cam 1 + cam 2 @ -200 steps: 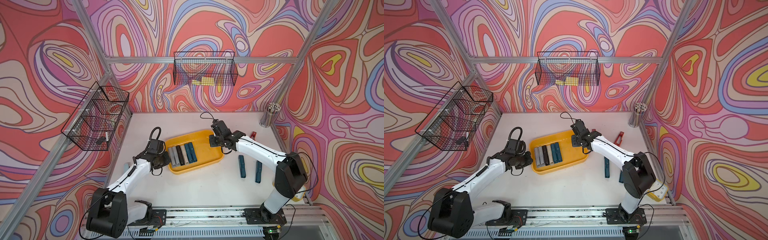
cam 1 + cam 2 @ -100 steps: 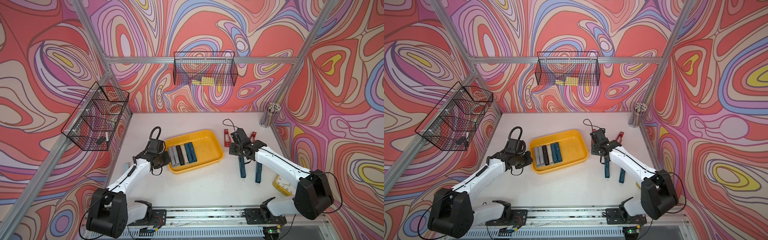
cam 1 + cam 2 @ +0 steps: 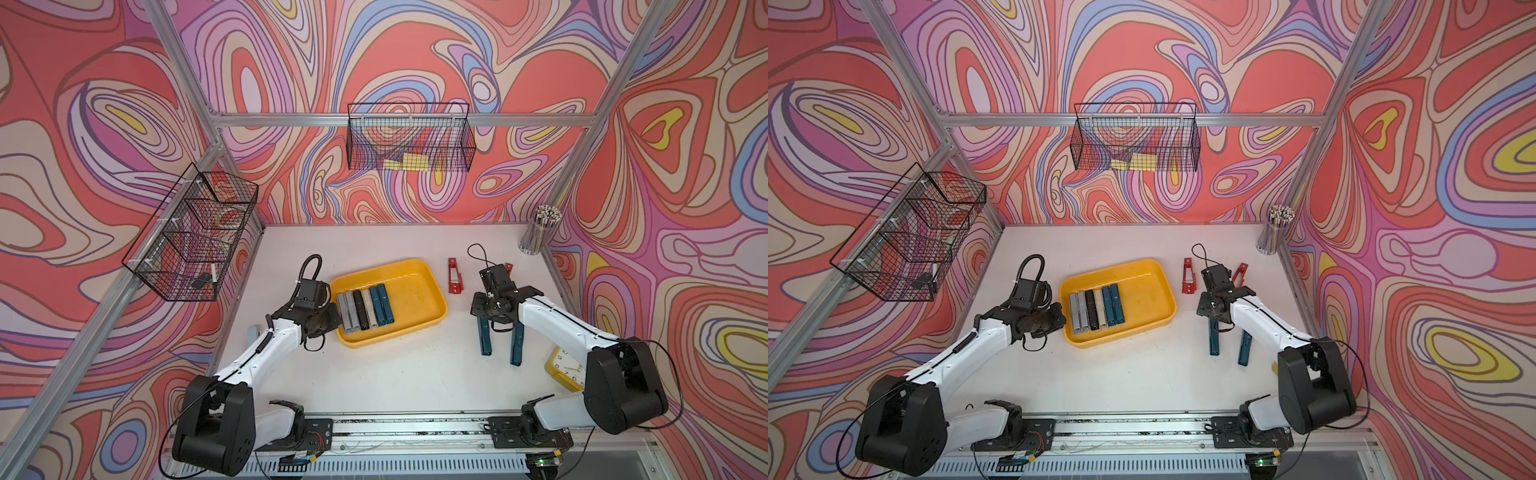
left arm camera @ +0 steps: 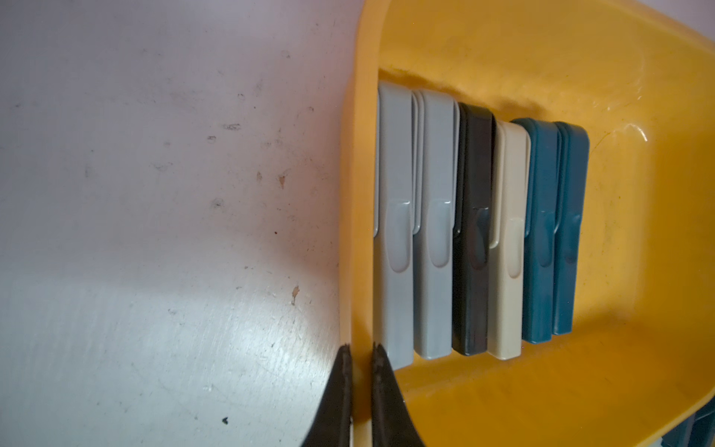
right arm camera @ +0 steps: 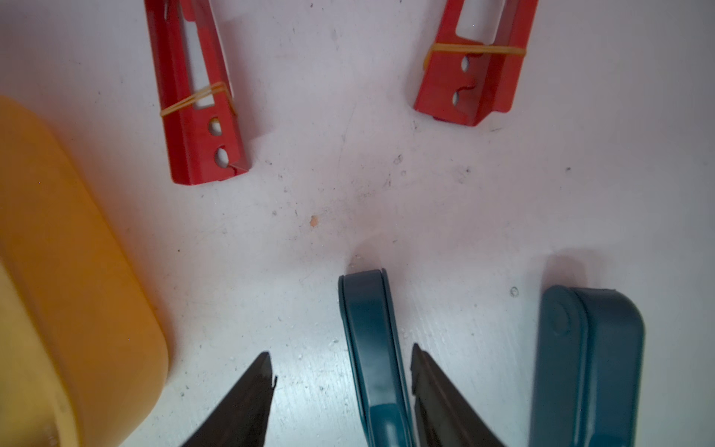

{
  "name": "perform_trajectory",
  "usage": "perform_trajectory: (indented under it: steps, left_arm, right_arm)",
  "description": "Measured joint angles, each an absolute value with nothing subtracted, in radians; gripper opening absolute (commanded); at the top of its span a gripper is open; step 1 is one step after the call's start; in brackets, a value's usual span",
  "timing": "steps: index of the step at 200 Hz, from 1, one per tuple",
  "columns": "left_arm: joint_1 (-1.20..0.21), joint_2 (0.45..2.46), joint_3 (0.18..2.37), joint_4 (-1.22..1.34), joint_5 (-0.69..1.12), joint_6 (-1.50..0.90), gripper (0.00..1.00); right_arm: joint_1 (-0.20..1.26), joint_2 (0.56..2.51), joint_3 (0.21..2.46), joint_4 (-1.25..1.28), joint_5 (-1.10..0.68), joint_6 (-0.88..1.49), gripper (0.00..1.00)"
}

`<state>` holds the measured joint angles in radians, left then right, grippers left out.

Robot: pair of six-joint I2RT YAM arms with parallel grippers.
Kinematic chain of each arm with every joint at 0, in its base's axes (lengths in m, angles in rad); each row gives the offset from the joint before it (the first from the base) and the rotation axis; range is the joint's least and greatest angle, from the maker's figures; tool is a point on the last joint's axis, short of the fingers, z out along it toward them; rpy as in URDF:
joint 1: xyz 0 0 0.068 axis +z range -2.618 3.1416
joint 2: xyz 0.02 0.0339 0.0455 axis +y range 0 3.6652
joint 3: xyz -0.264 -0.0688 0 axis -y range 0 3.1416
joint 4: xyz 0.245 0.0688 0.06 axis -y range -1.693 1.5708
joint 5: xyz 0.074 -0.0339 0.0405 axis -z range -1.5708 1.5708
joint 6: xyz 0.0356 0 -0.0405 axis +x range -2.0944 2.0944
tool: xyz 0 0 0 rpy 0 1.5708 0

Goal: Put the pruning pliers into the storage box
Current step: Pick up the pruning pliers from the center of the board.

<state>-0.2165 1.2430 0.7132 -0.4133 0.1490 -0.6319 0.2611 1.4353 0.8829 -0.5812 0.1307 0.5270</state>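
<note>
1. Counting the pruning pliers (image 3: 365, 307) in the storage box (image 3: 411, 291): six lie flat and side by side against the wall nearest the table's left edge. They are two grey, one black, one beige and two teal.
2. Four more lie on the table (image 3: 395, 374), between the box and the table's right edge.
   - Toward the far edge, one red pair (image 3: 454, 276) is just beside the box. A second red pair (image 3: 508, 266) is partly hidden behind the right arm.
   - Toward the front edge, the near teal pair (image 5: 371, 340) and the outer teal pair (image 3: 516, 345) lie roughly parallel and apart.
3. Judgement: a little over half done, with four transfers left.
4. The left arm reaches low from the front-left corner. The left pincer (image 4: 361, 352) is clamped on the box's rim, one finger outside the wall and one inside, right beside the end grey bar. It reads as steadying the box.
5. The right arm has its elbow bent and its wrist pitched down over the near teal pair. The right pincer (image 5: 340, 354) stands apart and holds nothing. The bar's end lies between the fingers, closer to one of them; I cannot tell whether it touches.
6. Likely next step: close on that bar, lift it, and carry it to the bare half of the box.
</note>
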Motion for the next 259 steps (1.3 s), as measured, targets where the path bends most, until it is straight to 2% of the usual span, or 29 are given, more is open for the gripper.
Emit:
perform_trajectory:
  steps: [64, 171, 232, 259]
  left_arm:
    - [-0.216, 1.243, 0.712, -0.406, 0.148, -0.632, 0.0]
    - [-0.217, 1.243, 0.711, -0.407, 0.138, -0.632, 0.0]
    - [-0.217, 1.243, 0.711, -0.407, 0.138, -0.632, 0.0]
    - [-0.217, 1.243, 0.711, -0.407, 0.138, -0.632, 0.0]
  right_arm:
    - [0.202, 1.445, 0.827, -0.534, 0.062, 0.484, 0.63]
    - [0.163, 1.527, 0.826, -0.501, 0.0, 0.438, 0.62]
    - [0.157, 1.528, 0.826, -0.501, -0.015, 0.435, 0.59]
    - [0.157, 1.538, 0.826, -0.501, -0.02, 0.435, 0.54]
